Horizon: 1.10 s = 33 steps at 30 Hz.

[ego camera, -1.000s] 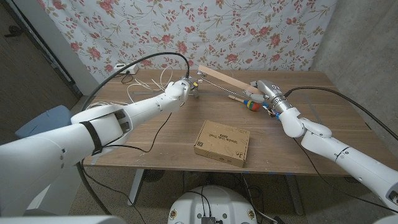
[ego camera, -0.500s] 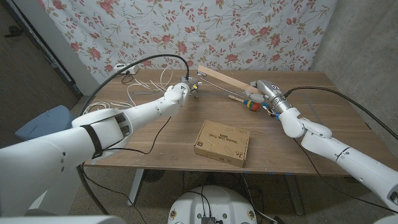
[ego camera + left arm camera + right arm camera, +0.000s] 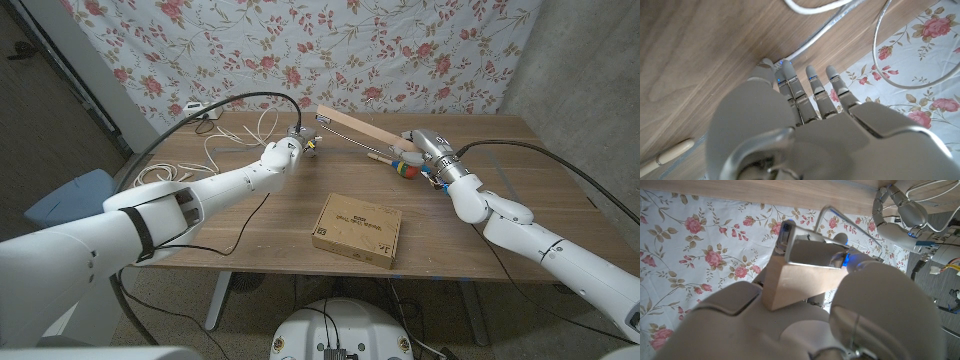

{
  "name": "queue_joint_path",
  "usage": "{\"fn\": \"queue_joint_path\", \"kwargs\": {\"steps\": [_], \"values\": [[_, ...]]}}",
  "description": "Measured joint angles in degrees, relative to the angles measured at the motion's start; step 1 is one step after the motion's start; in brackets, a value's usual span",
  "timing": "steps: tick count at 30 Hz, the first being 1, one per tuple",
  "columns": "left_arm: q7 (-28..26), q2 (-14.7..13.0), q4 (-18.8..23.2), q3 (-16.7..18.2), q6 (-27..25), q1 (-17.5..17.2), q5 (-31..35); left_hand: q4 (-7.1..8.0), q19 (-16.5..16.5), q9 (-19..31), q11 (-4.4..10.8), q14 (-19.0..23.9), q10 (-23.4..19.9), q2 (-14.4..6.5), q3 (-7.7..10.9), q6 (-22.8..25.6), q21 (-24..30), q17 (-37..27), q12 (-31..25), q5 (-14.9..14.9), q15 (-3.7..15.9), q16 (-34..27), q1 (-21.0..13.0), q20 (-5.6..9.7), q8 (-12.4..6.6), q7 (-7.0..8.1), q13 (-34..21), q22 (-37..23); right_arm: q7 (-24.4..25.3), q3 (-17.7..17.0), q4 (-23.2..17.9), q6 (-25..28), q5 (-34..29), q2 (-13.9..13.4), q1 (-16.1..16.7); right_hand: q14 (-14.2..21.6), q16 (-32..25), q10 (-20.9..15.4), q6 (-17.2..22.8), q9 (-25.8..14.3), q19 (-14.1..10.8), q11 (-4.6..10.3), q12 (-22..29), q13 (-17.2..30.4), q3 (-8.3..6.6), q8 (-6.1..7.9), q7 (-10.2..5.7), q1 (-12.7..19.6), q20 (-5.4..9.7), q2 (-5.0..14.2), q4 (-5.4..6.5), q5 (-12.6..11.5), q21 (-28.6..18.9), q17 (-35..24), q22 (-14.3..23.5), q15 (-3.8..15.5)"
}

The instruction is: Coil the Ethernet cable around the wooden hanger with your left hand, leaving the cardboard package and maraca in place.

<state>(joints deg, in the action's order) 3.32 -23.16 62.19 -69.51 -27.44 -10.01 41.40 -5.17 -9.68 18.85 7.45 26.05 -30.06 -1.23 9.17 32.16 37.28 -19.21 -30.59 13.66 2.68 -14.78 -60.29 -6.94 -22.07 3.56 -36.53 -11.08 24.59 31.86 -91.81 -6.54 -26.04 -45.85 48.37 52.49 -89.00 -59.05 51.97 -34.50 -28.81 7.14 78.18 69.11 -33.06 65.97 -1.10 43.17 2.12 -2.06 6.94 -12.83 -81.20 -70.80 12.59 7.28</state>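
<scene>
White Ethernet cable [image 3: 235,135] looped at far left of brown wooden table [image 3: 270,215]. Left hand [image 3: 297,143] fingers extended together, tips touching cable. Flat cardboard package [image 3: 357,229] mid-table. Light wooden hanger [image 3: 357,127] gripped by right hand [image 3: 428,146]; colourful maraca [image 3: 402,168] just beside.

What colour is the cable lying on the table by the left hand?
White. The cable shows best in the left wrist view, by the fingertips.

left hand [image 3: 300,143] grip unclear, cable [image 3: 235,135] partly hidden
</scene>
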Motion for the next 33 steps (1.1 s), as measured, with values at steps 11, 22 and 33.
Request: {"fn": "queue_joint_path", "kwargs": {"steps": [11, 22, 33], "values": [[1.67, -0.57, 1.06, 1.44, 0.95, -0.11, -0.45, -0.94, 0.49, -0.11, 1.28, -2.96, 5.06, 0.11, -0.83, -8.63, -0.24, 0.83, 1.16, 1.46, -0.12, 2.58, -0.26, 0.11, 2.84, 4.44, -1.08, 0.00, 0.16, 0.07, 0.04, 0.07, -0.32, 0.38, -0.21, -0.11, 0.00, 0.00, -0.31, 0.20, 0.40, 0.00, 0.04, 0.00, -0.23, 0.61, 0.31, 0.00, -0.01, -0.01, -0.08, 0.03, -0.77, -0.01, -0.59, 0.11], [1.34, 3.00, -6.23, 2.00, 6.06, 1.80, -3.21, -1.39, 0.30, -6.36, 1.31, -7.63, 12.52, -6.89, 3.14, -17.37, -0.24, 4.63, 13.12, -0.28, -0.33, 3.15, -2.10, -0.11, 10.43, 4.93, 9.07, -0.24, 0.16, 0.22, 0.32, 0.35, -0.33, 0.53, -0.36, -0.11, 0.01, 0.00, -0.31, 0.79, 0.60, -0.01, 0.07, 0.00, -0.39, 0.99, 0.31, -0.01, -0.20, -0.01, -0.23, 0.03, -1.48, -0.01, -0.88, 0.11], [-1.63, 6.90, -14.03, 0.87, 11.55, 4.04, -5.67, -3.45, -3.34, -8.03, 3.33, 6.99, -16.57, -4.57, 3.27, 11.67, 1.56, 7.46, 10.04, -1.88, 0.28, -1.97, -2.55, 2.88, 3.07, 4.54, 17.47, -0.11, 0.21, 0.12, 0.31, 0.62, -0.14, 0.37, -0.17, -0.42, 0.01, 0.00, -0.31, 1.31, 0.91, -0.01, 0.08, 0.00, -0.39, 1.02, 0.31, -0.01, 0.10, -0.01, -0.22, 0.04, -1.93, -0.01, -1.41, -0.20]]}}
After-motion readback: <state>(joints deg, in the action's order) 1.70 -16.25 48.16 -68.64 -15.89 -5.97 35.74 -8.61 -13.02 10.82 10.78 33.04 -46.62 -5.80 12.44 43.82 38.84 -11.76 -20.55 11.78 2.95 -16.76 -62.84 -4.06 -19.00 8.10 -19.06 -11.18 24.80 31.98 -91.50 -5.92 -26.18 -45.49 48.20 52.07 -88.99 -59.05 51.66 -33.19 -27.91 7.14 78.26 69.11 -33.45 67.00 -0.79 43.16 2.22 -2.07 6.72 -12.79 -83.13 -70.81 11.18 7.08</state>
